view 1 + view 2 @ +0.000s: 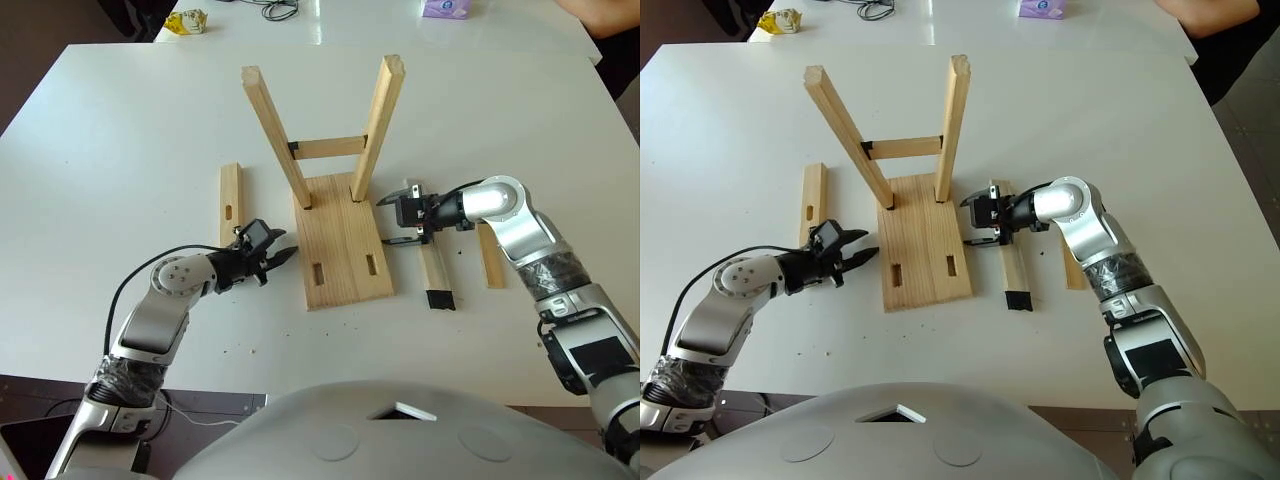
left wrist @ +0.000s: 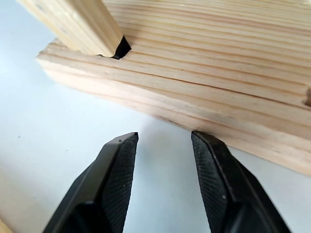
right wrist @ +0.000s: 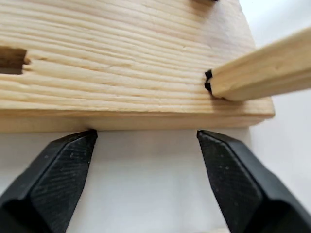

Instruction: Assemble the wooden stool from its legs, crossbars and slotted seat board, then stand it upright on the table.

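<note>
The slotted seat board [image 1: 340,240] lies flat on the white table [image 1: 120,140]. Two legs [image 1: 275,130] [image 1: 376,125] stand in its far slots, joined by a crossbar [image 1: 328,148]. Two near slots [image 1: 316,272] [image 1: 370,265] hold nothing. My left gripper [image 1: 280,256] is open just off the board's left edge, its fingertips [image 2: 124,145] close to the wood. On the opposite side my right gripper [image 1: 390,220] is open against the board's right edge, fingertips [image 3: 80,143] almost touching it. A loose leg [image 1: 231,203] lies left of the board, another piece [image 1: 432,262] under the right gripper.
A short wooden bar [image 1: 490,256] lies right of the right gripper. A yellow wrapper [image 1: 186,21] and a purple packet [image 1: 445,8] sit on a further table behind. Wide bare tabletop spreads at the far left and right.
</note>
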